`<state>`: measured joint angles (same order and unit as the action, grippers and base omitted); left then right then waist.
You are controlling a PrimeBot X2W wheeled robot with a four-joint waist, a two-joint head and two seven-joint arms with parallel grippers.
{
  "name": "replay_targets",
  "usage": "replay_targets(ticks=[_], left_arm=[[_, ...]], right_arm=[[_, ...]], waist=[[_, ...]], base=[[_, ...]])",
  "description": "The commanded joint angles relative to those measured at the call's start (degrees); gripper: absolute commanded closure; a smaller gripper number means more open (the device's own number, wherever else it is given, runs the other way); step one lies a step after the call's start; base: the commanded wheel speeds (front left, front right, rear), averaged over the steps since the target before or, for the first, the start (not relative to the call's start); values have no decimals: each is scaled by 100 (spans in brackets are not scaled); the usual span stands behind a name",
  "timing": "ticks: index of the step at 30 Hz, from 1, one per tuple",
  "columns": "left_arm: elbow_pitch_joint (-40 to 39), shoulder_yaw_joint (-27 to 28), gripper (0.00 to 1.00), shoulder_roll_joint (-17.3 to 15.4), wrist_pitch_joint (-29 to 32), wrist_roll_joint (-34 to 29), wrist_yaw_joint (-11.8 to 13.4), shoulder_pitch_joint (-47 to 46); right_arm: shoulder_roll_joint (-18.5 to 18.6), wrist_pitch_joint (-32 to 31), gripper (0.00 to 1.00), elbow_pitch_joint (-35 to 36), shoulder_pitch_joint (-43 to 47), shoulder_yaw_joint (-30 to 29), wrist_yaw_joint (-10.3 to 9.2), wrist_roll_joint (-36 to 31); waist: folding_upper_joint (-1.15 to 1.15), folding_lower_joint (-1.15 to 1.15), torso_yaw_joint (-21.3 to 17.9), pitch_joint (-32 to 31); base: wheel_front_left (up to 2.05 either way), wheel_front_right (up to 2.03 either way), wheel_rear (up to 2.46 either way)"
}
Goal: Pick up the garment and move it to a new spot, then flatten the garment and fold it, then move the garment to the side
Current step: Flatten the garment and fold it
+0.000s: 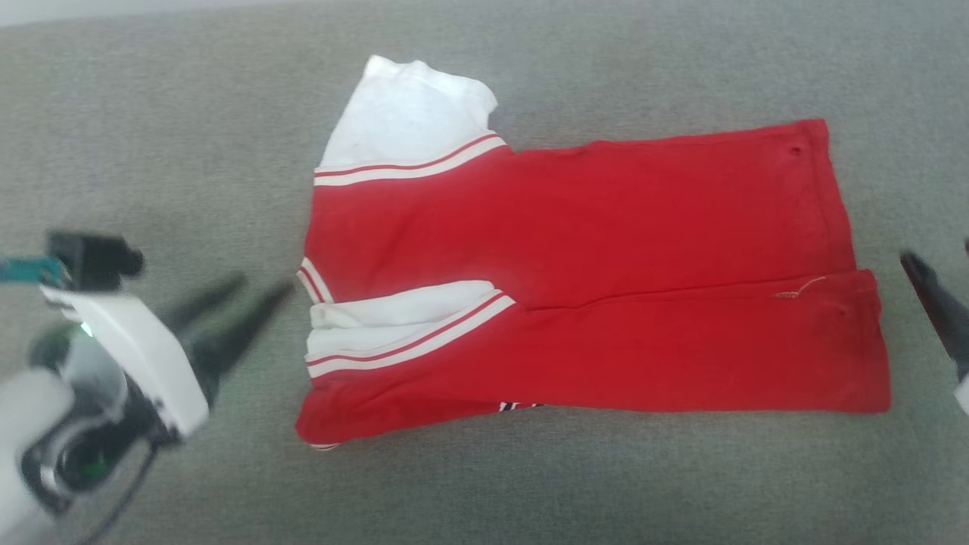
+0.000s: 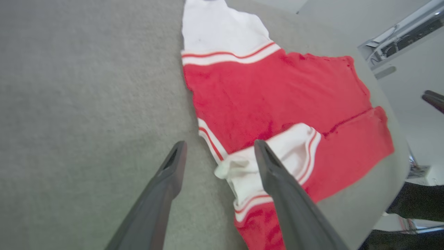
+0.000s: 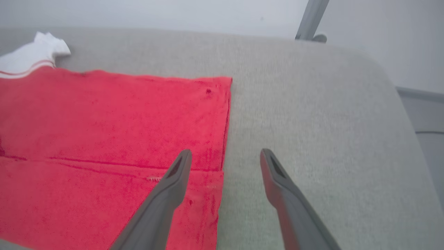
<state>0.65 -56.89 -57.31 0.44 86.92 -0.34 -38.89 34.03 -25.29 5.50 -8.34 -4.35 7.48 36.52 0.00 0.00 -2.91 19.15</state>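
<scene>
Red jersey [image 1: 575, 280] flat on grey table [image 1: 189, 151], near side folded in, far sleeve out; left gripper [image 2: 220, 143] and right gripper [image 3: 226, 152] both spread, empty, off its ends; remaining folds and side move pending

Garment [image 1: 590, 280] lies flat (1 side folded over).

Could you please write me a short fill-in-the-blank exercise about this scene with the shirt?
1. The garment lies on a ___ surface.
2. Its sleeves are ___ with striped trim.
3. The left claw is ___, holding nothing.
4. The right claw hangs beside the ___ part of the garment.
Missing words: grey, white, open, red.
</scene>
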Motion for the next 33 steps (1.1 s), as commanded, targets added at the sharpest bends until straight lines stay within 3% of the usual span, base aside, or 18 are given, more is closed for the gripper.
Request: replay_targets(ticks=[1,8,14,18,26,33], left_arm=[[253,153,0,149,-323,-277,153,-246],[1617,474,0,774,-969,-1112,518,-1394],[2726,318,0,1216,-462,-1498,334,-2384],[3549,90,0,1427,491,-1524,73,-3068],[4659,-314,0,1555,3033,-1245,-367,-4025],[4971,-515,0,1726,4029,-1164,-533,-4336]], right_arm=[[-228,488,0,-26,-244,-10,1,-254],[-1075,2002,0,-247,-960,266,1,-865],[-1424,2518,0,-439,-1190,514,1,-977],[-1561,2685,0,-520,-1251,636,1,-943],[-1676,2760,0,-707,-1324,816,1,-765],[-1586,2746,0,-826,-1472,938,1,-640]], waist=[[0,0,-97,47],[0,0,-569,294],[0,0,-987,534],[0,0,-1287,729],[0,0,-1699,1068],[0,0,-1773,1337]], base=[[0,0,0],[0,0,0],[0,0,0],[0,0,0],[0,0,0],[0,0,0]])
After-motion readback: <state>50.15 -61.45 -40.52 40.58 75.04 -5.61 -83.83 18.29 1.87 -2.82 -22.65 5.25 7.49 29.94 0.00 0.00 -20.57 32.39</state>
